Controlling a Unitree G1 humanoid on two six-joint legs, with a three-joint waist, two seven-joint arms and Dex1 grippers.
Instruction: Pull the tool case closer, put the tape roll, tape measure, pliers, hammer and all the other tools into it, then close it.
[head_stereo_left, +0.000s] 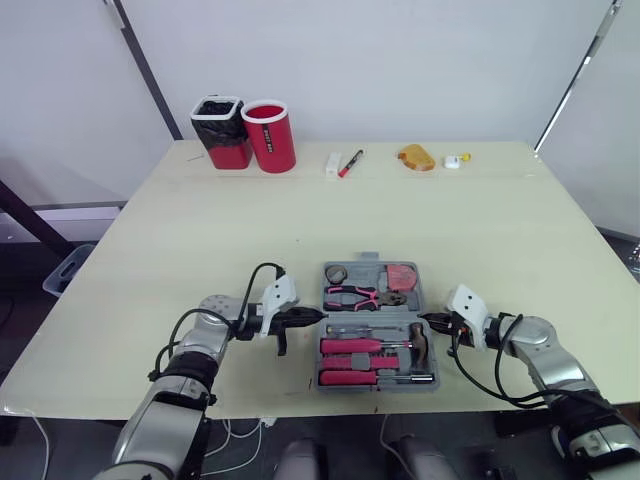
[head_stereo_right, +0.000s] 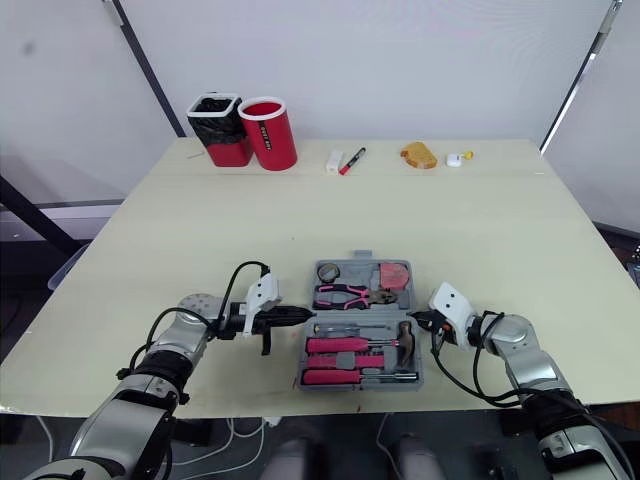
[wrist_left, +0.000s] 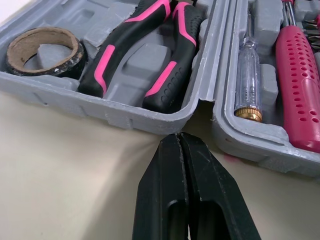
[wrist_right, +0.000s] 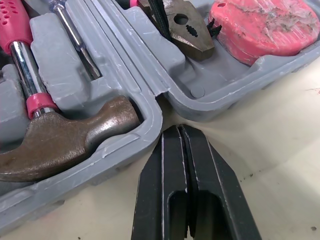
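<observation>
Tool case: open flat, near front edge of table, between your grippers. Left gripper: fingers pressed together, empty, tip just beside case's left hinge gap. Right gripper: likewise closed, empty, at right hinge gap, near hammer.

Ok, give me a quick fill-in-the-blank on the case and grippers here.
The tool case lies ___ on the table.
The hammer sits in the half ___ the robot.
The left gripper and right gripper both have fingers ___.
The pliers share the far half with the tape roll and the ___.
Missing: open; nearer; shut; tape measure.
</observation>
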